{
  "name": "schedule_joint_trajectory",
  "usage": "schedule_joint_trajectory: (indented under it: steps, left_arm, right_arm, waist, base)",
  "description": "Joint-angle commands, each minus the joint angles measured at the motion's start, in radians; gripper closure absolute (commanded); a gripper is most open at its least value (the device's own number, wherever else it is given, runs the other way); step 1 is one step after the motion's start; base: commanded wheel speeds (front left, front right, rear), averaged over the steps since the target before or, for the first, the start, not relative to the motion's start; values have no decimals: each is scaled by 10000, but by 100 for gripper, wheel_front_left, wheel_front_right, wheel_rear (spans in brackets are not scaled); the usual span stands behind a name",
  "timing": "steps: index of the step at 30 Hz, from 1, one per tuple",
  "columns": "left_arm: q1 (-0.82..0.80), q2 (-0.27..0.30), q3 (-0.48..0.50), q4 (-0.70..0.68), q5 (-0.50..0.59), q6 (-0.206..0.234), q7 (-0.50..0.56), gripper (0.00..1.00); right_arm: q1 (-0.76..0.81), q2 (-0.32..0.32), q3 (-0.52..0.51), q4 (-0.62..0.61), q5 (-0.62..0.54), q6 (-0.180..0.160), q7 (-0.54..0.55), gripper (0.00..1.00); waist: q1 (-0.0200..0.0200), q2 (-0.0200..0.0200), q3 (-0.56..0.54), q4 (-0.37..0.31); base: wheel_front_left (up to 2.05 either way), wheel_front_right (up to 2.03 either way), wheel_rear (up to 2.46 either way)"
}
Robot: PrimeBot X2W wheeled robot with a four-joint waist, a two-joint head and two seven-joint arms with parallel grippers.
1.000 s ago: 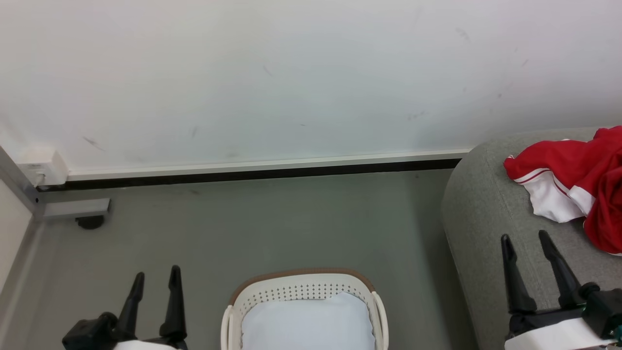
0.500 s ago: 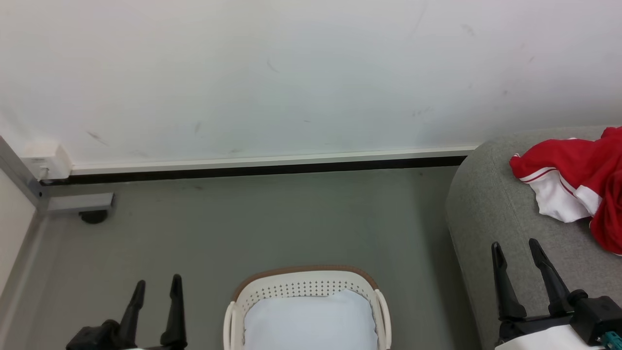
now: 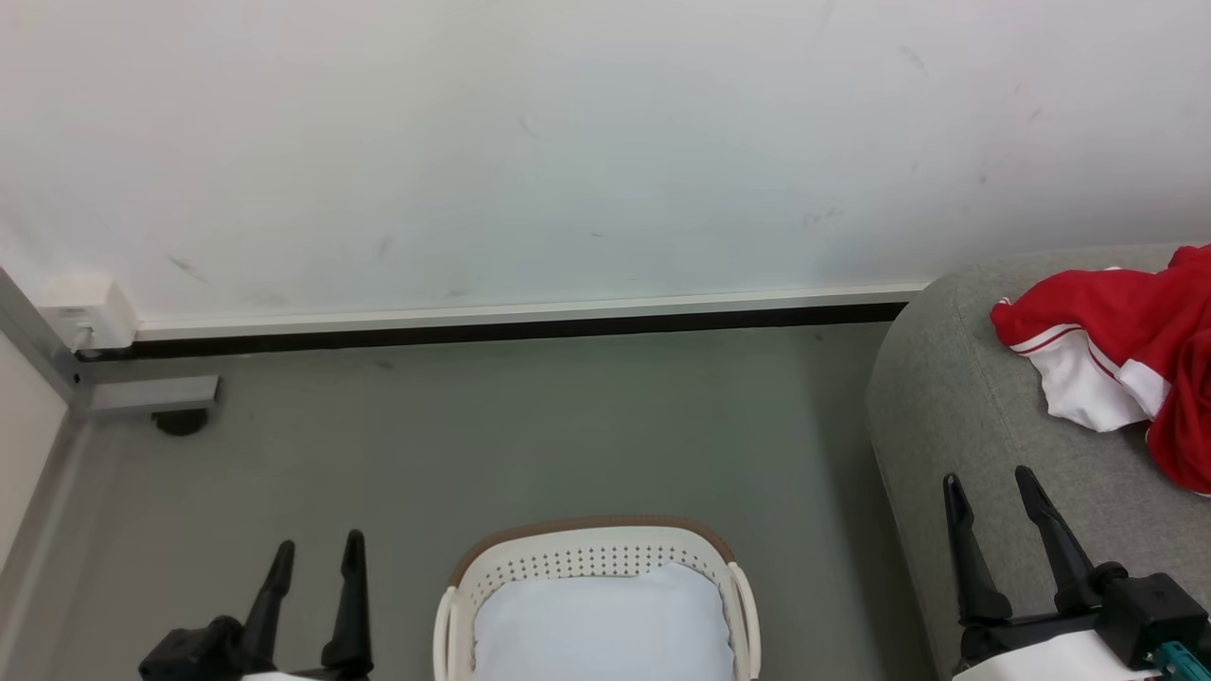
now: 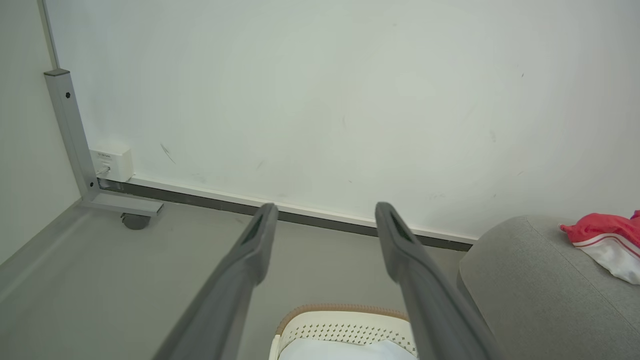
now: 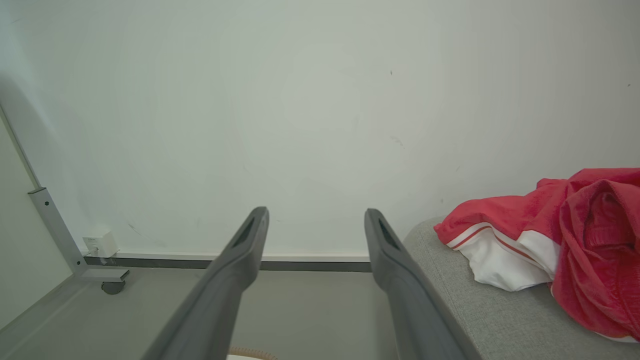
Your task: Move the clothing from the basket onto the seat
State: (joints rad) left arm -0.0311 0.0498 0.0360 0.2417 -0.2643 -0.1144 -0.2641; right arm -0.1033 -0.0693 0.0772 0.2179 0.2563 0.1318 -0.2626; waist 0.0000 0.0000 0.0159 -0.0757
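1. The grey floor (image 3: 530,426) runs to the white wall.
2. On it stands the basket (image 3: 591,532), at the bottom middle of the head view, with a pale pad (image 3: 601,624) lying inside.
3. The sofa (image 3: 946,407) stands on the floor just right of the basket.
4. The clothing (image 3: 1097,326), red with white panels, lies crumpled on the sofa's top, near its rounded end.
5. At far left a metal frame foot (image 3: 151,392) rests on a caster (image 3: 178,422) by the wall.

No readable text, brand or number anywhere. One wall box (image 4: 111,162), white, far left just above the floor, carries a tiny dark printed line near its top, too small and blurred to read.
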Motion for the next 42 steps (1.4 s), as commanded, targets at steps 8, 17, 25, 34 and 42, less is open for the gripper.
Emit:
schedule_joint_trajectory:
  steps: [8, 17, 25, 34, 42]
  left_arm:
    - [-93, 20, -48, 95, -73, -67, -3, 0]
    - [50, -45, -100, 375, -282, -86, 90, 100]
    - [-64, -37, 14, 350, -1748, -94, 518, 100]
    - [-140, -29, 87, 269, -3246, -105, 909, 100]
    - [-221, -21, 164, 227, -4445, -113, 1238, 100]
  right_arm:
    - [-164, -5, -4, 49, 134, -23, -28, 0]
    - [160, 71, 18, 246, 210, 2, 66, 100]
    - [130, 57, -169, 240, 1730, 0, 454, 100]
    - [93, 47, -366, 239, 3255, -2, 853, 100]
    - [66, 45, -524, 233, 4477, -3, 1174, 100]
  waist:
    - [0, 0, -27, -38]
    - [0, 0, -63, 1]
    - [0, 0, -68, 50]
    - [0, 0, -72, 105]
    - [0, 0, -77, 154]
  base:
    - [0, 0, 0]
    - [0, 0, 0]
    - [0, 0, 0]
    - [0, 0, 0]
    - [0, 0, 0]
